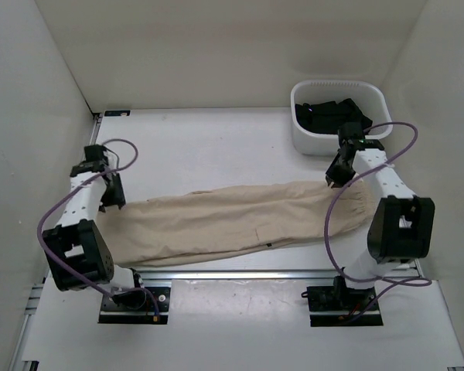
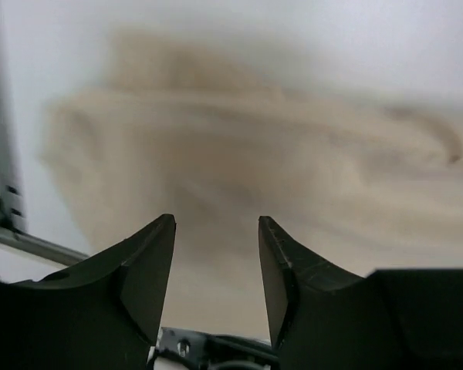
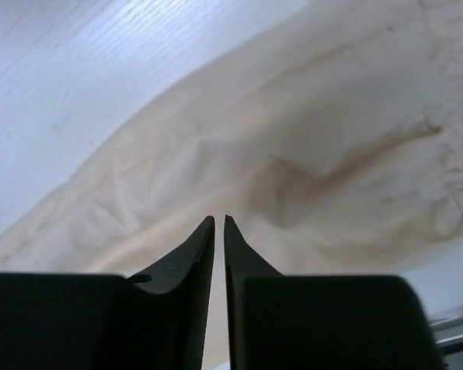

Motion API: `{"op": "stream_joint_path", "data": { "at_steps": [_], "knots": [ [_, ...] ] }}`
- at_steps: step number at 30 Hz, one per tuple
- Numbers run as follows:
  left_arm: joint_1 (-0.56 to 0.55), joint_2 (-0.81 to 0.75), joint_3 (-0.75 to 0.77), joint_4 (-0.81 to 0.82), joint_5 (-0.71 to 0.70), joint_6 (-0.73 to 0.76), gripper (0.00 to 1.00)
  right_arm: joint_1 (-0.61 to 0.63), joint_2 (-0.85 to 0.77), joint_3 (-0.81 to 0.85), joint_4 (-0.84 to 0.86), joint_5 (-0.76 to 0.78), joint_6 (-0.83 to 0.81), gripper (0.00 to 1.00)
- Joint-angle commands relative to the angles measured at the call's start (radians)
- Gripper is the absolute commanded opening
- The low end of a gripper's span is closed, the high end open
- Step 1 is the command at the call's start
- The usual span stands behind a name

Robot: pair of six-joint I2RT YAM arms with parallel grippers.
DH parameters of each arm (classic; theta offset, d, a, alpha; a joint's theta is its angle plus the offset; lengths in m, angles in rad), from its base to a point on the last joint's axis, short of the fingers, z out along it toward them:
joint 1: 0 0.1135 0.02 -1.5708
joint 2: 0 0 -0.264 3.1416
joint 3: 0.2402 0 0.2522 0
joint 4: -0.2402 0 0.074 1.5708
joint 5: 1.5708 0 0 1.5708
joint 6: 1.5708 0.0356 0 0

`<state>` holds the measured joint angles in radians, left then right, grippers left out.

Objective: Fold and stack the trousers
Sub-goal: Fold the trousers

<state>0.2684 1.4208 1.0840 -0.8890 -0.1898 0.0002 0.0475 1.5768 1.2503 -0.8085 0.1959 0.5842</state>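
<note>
Trousers (image 1: pixel 240 220) lie flat on the white bench (image 1: pixel 216 147), stretched out as one long beige strip running left to right between the two arms. Gathered waistband end is on the right, narrower leg end on the left. Fabric is wrinkled, with a tiny dark mark near the near edge, right of middle. Whether one leg lies fully over the other, cannot tell.

Left pincer (image 1: pixel 112 193) is at the leg end, just over the cloth's left edge. In the left wrist view its fingers (image 2: pixel 150 262) stand apart with a clear gap and nothing between them: released. The cloth below is blurred there, so contact can't be judged.

Right pincer (image 1: pixel 336 176) is at the far edge of the waistband end. In the right wrist view its fingers (image 3: pixel 197 254) are clenched to a thin slit, and no fabric shows between them. Beige cloth with a dark crease fills that view under the tips.

A white basket (image 1: pixel 375 97) sits at the far right corner of the bench, apart from the trousers, with a black garment (image 1: pixel 329 114) inside.
</note>
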Motion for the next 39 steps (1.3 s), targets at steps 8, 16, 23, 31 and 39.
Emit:
{"op": "stream_joint_path", "data": {
  "at_steps": [8, 16, 23, 31, 39],
  "knots": [
    [-0.058, 0.210, -0.260, 0.165, -0.177, 0.000, 0.54, -0.044, 0.354, 0.126, 0.092, 0.138, 0.395, 0.00],
    [-0.096, 0.378, -0.105, 0.309, -0.234, 0.000, 0.54, -0.063, 0.287, 0.083, 0.143, 0.327, 0.593, 0.00],
    [-0.159, 0.412, 0.016, 0.311, -0.189, 0.000, 0.58, -0.063, 0.212, 0.164, 0.178, 0.258, 0.174, 0.10],
    [-0.159, 0.402, -0.032, 0.274, -0.168, 0.000, 0.59, -0.104, -0.176, -0.063, -0.099, 0.142, 0.078, 0.95],
    [-0.159, 0.369, -0.052, 0.243, -0.157, 0.000, 0.60, -0.247, -0.229, -0.331, 0.053, -0.058, 0.169, 0.99]
  ]
}}
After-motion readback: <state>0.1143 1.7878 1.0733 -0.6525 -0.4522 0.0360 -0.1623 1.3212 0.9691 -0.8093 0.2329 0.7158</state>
